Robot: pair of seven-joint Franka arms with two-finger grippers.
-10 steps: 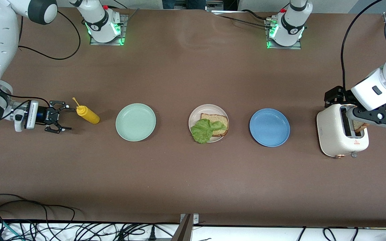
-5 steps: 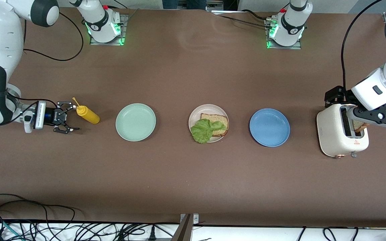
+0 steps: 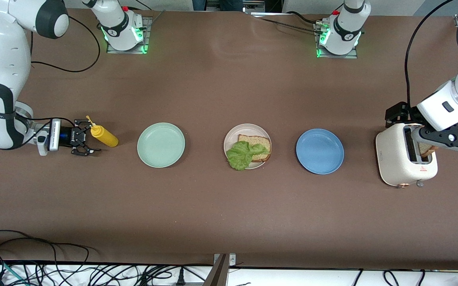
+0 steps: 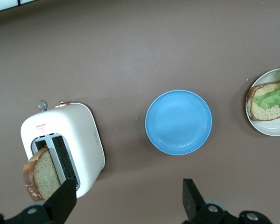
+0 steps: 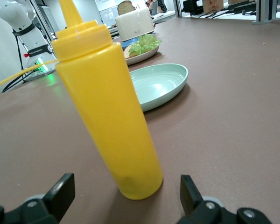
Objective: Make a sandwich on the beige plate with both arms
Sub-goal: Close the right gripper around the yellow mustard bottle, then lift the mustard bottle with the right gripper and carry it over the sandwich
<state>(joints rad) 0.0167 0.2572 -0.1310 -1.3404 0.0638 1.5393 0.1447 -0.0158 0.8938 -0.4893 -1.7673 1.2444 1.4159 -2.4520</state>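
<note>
The beige plate (image 3: pixel 233 135) sits mid-table with one bread slice (image 3: pixel 259 143) and a green lettuce leaf (image 3: pixel 243 154) on it; the plate also shows in the left wrist view (image 4: pixel 275 128). A second bread slice (image 3: pixel 427 150) stands in the white toaster (image 3: pixel 396 159) at the left arm's end. My left gripper (image 3: pixel 425 139) hovers open over the toaster, one finger (image 4: pixel 65 196) beside that slice (image 4: pixel 39 175). My right gripper (image 3: pixel 88 139) is open and low at the table, its fingers just short of an upright yellow squeeze bottle (image 5: pixel 107 107), holding nothing.
A mint green plate (image 3: pixel 161 145) lies between the yellow bottle (image 3: pixel 103 136) and the beige plate. A blue plate (image 3: pixel 319 151) lies between the beige plate and the toaster. Cables hang along the table edge nearest the front camera.
My right gripper has slid along the table toward the yellow bottle until its open fingers are just short of it. The left arm has not moved.
</note>
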